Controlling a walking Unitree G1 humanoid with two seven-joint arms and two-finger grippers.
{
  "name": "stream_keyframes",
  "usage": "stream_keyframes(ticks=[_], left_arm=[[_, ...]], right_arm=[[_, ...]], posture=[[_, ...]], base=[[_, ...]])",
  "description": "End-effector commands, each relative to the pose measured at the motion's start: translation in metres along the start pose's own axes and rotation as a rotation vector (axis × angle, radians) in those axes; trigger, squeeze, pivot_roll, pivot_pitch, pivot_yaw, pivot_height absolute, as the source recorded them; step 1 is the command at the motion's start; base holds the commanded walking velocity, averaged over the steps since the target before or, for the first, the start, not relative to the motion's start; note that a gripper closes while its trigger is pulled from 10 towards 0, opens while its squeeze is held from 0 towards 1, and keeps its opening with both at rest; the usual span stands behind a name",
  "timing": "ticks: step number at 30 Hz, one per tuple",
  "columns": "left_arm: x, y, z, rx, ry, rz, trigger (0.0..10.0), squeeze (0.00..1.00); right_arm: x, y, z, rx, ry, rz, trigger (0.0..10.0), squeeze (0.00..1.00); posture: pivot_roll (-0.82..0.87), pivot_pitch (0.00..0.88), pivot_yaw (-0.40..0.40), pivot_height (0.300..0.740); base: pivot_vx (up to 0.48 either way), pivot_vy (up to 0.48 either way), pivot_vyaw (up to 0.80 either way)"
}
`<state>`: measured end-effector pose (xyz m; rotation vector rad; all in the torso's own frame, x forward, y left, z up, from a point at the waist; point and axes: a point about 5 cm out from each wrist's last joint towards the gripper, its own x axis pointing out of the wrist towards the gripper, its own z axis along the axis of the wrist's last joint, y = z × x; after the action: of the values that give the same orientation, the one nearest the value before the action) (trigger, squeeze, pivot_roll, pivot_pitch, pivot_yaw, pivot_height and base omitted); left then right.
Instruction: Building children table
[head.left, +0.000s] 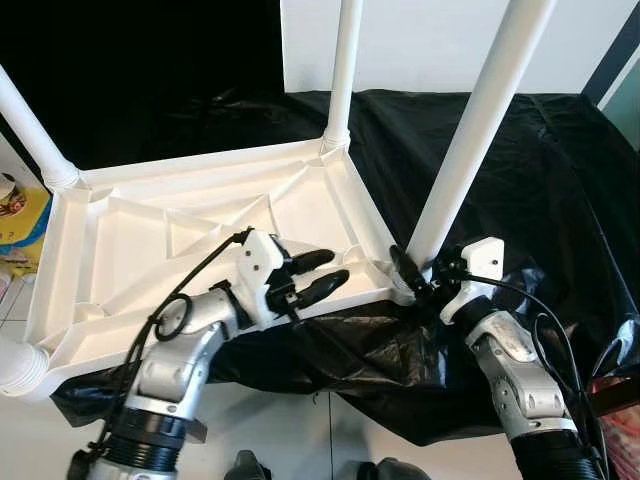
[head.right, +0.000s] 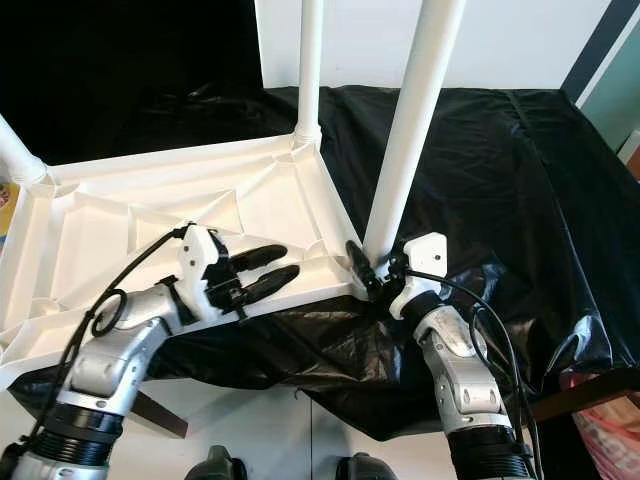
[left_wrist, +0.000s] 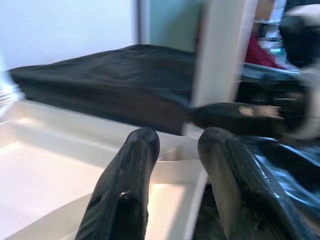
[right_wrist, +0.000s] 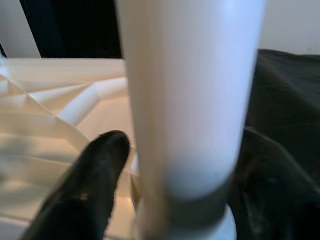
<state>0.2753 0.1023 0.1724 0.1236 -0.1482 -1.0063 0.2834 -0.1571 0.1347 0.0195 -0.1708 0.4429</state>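
Right gripper, lower right of frame, fingers clasping near leg at base (seating it in socket, likely). Left gripper parted, empty, hovering over upturned tabletop rim, probably steadying.

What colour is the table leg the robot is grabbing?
White; the table leg shows best in the left eye view.

An upturned white tabletop lies on a black-covered worktop, its legs standing up as posts. The near-corner leg is boxed in by the right claw, fingers either side. The left claw hovers over the near rim. Raised ribs cross the tray's open middle.
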Motion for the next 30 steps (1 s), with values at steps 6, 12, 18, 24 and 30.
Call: stream_keyframes(ticks=[6, 12, 18, 24, 30], left_arm=[[0.005, -0.014, -0.001, -0.009, 0.02, 0.038, 10.0, 0.0], [0.012, -0.034, -0.008, -0.059, 0.031, -0.006, 10.0, 0.0], [0.023, -0.057, -0.021, -0.061, 0.102, -0.058, 10.0, 0.0], [0.028, -0.056, -0.028, -0.006, 0.164, -0.068, 10.0, 0.0], [0.028, -0.052, -0.029, 0.013, 0.193, -0.052, 10.0, 0.0]], right_arm=[[-0.007, -0.017, 0.0, -0.024, 0.048, 0.028, 10.0, 0.8], [-0.002, -0.023, -0.003, -0.08, 0.087, 0.106, 10.0, 0.0], [0.011, -0.024, -0.008, -0.116, 0.125, 0.201, 10.0, 0.0], [0.017, -0.022, -0.013, -0.109, 0.127, 0.218, 2.4, 0.0], [0.018, -0.022, -0.018, -0.106, 0.134, 0.221, 0.0, 0.0]], posture=[[-0.03, 0.065, -0.045, 0.74], [-0.03, 0.068, -0.045, 0.74], [-0.04, 0.063, -0.036, 0.74], [-0.03, 0.045, -0.031, 0.74], [-0.03, 0.031, -0.022, 0.74]], base=[[0.0, 0.0, 0.0], [0.0, 0.0, 0.0], [0.0, 0.0, 0.0], [0.0, 0.0, 0.0], [0.0, 0.0, 0.0]])
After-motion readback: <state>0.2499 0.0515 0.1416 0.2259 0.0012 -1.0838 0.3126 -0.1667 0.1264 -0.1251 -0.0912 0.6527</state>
